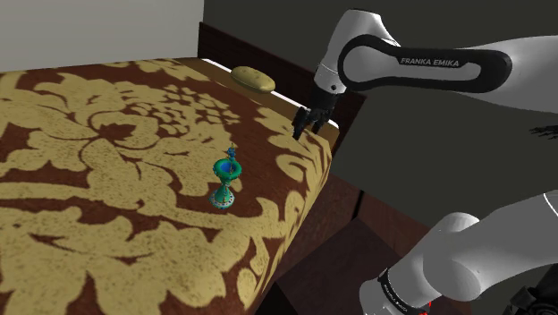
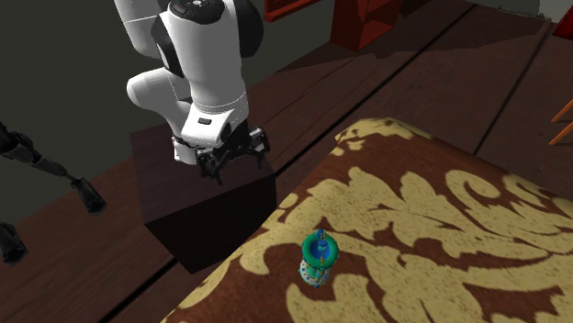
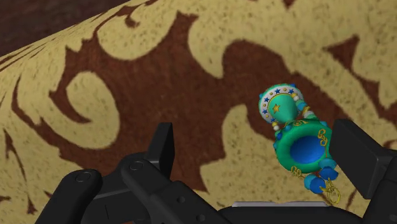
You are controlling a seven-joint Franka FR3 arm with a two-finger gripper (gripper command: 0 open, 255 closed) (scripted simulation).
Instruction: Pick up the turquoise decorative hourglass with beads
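**A:** Where does the hourglass stand?

**B:** The hourglass (image 1: 226, 183) stands upright on the patterned cover (image 1: 107, 143), near the edge on the side toward the robot's stand. The gripper (image 1: 308, 121) hangs above that edge, well apart from it. Its fingers are spread and there is nothing between them.

**A:** What could go wrong from here?

**B:** Mostly tipping, I'd say. It is a tall piece with a pinched waist and flared ends, sitting on what looks like soft cloth (not a footing I'd trust). If one finger arrives first, it probably pushes the piece over. In the wrist view the hourglass lies nearer one finger (image 3: 356, 153) than the other, so the approach wants centring.

**A:** And if it falls?

**B:** Round ends roll. The edge is close, and the dark plank floor (image 2: 110, 275) lies below it.

**A:** Anything awkward on the thing itself?

**B:** Blue beads hang around one rim, with small gold rings. A finger closing on those instead of the body would likely slip or snag. The waist looks like the safer place to close.

**A:** What are the surfaces like?

**B:** The body is glossy turquoise-green, with a blue cap and a pale band dotted with small stars. The cover is matte, dark brown with large cream scrollwork. The fingers are plain black blocks with flat faces.
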